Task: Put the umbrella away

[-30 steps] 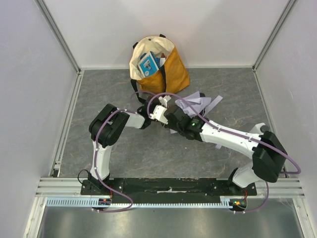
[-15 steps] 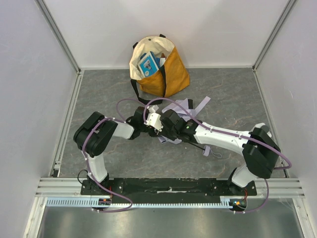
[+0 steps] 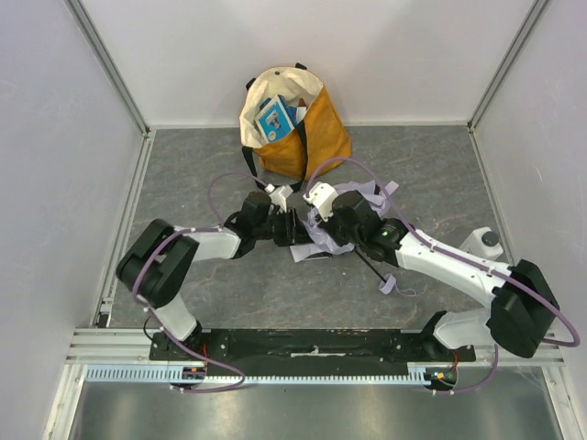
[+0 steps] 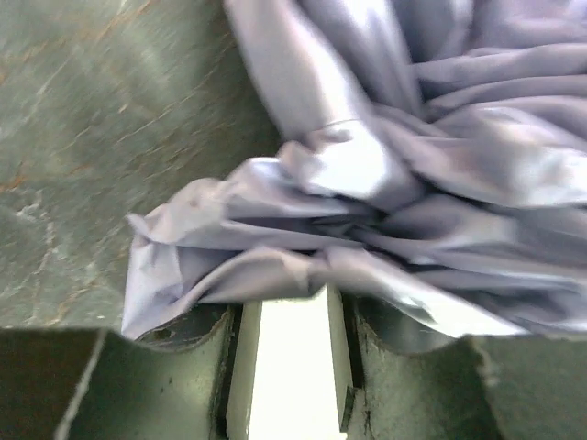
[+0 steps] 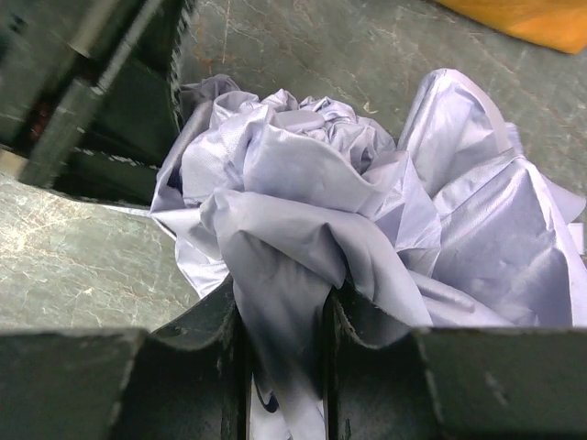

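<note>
The umbrella [image 3: 323, 242] is a crumpled lavender-white bundle on the grey floor between my two grippers, its slim black shaft [image 3: 371, 266] trailing toward the near right. My right gripper [image 3: 323, 220] is shut on a thick fold of the umbrella's fabric [image 5: 303, 202], which fills the gap between the jaws at the right gripper [image 5: 282, 307]. My left gripper [image 3: 284, 225] faces it from the left. In the left wrist view, the left gripper [image 4: 286, 307] stands open with a bright bare gap. The umbrella [image 4: 367, 183] drapes over its fingertips.
A mustard-and-cream tote bag [image 3: 307, 128] stands open against the back wall with blue items inside; its orange side [image 5: 523, 18] shows just beyond the bundle. Pale walls and metal rails enclose the floor on three sides.
The left jaws have parted and let go of the fabric. Both arms shifted, the left folding down to the left and the right stretching out; the bundle sits slightly lower on the floor.
</note>
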